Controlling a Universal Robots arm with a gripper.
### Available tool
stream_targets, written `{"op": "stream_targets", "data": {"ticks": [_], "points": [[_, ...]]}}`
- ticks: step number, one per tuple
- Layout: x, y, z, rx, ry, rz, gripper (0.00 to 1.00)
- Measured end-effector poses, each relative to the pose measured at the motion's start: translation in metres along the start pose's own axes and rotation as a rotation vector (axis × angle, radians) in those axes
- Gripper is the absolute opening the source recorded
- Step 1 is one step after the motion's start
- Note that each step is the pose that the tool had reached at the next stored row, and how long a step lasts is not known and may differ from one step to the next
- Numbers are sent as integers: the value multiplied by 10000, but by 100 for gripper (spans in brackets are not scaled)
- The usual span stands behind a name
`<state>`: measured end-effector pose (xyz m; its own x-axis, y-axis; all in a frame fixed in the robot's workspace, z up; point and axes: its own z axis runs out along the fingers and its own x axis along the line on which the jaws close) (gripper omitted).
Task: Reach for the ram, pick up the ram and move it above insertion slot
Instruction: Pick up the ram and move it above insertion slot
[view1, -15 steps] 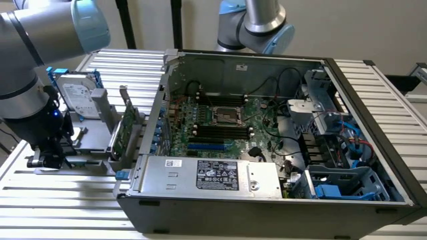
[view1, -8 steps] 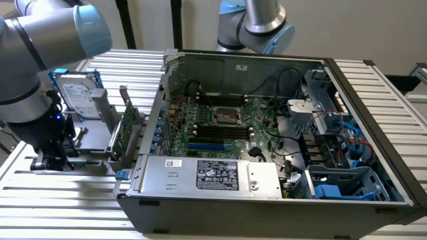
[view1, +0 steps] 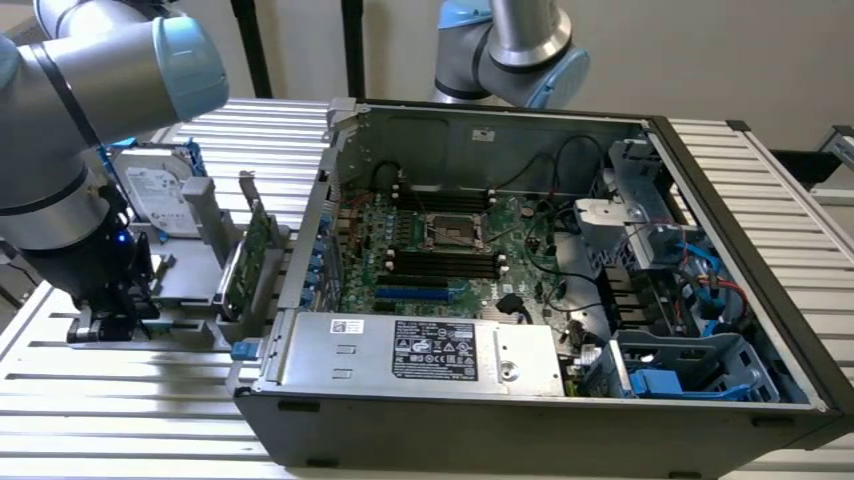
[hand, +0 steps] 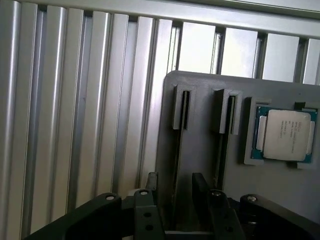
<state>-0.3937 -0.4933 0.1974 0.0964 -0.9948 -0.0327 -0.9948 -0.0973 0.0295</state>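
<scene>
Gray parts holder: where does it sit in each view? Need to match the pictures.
Exterior view: gray parts holder at the exterior view's left, beside the open computer case, with the hand low over it.
Wrist view: gray parts holder just ahead of the open hand, showing two slots and a processor chip.
Shared landmark: the slatted aluminium table.

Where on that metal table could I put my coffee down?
Bare slats lie at the exterior view's lower left, between the grey parts holder and the table's near edge. Another strip borders the computer case on the exterior view's right. The holder and case interior are crowded.
</scene>
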Motion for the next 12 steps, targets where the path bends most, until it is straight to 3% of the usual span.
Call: {"op": "stream_targets", "data": {"ticks": [2, 4, 5, 12], "points": [[0, 0, 0, -17, -2, 29, 27], [0, -2, 1, -37, -6, 56, 27], [0, -2, 2, -48, -9, 77, 21], [1, -4, 1, -85, -18, 249, 19]]}}
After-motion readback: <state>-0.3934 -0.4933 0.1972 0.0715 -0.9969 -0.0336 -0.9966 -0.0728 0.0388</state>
